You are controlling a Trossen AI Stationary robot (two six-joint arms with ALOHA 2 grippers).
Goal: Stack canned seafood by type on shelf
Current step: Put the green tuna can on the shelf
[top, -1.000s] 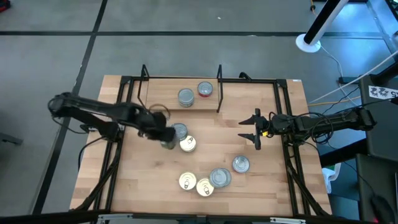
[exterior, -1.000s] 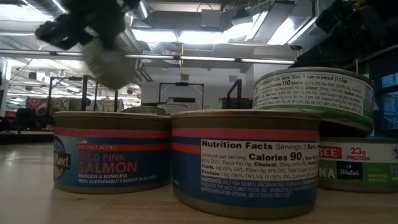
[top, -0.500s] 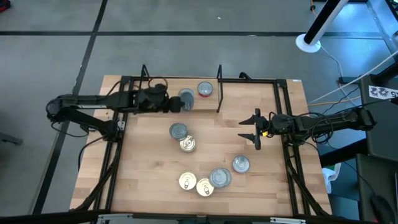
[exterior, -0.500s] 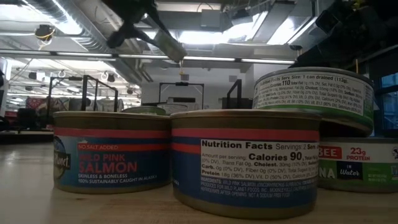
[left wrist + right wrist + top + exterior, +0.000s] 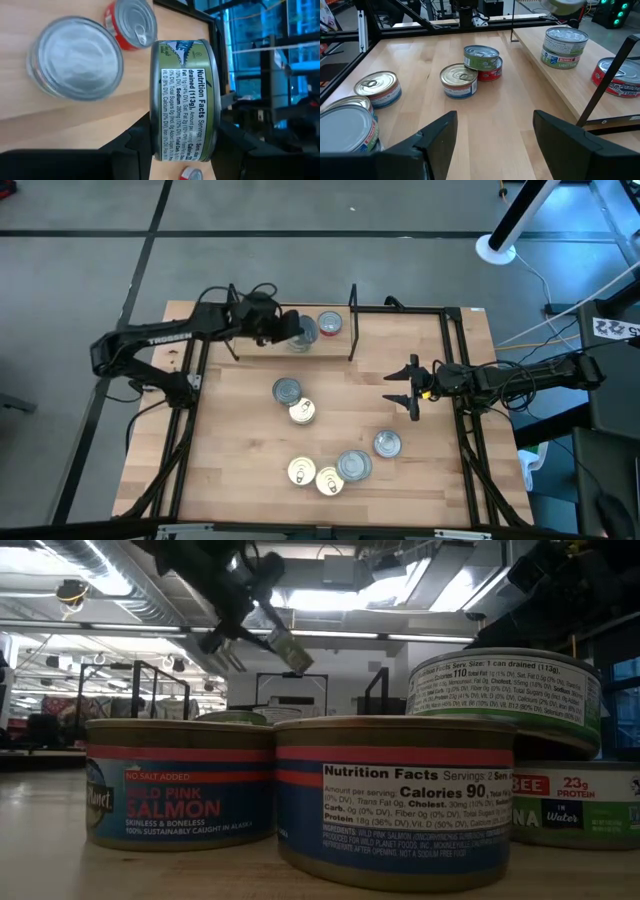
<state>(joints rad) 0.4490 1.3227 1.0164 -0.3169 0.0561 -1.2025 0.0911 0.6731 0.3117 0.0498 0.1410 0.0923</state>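
On the left, we see the left gripper (image 5: 283,327) clasping a short round green-labelled tin (image 5: 184,100) above the small light-wood shelf (image 5: 262,346), over a silver-lidded can (image 5: 75,57) standing beside a red-sided can (image 5: 131,22). Other loose round tins (image 5: 290,401) lie on the large wooden tabletop (image 5: 230,450). At right, the right gripper (image 5: 411,388) hovers near the table edge, jaws spread and empty.
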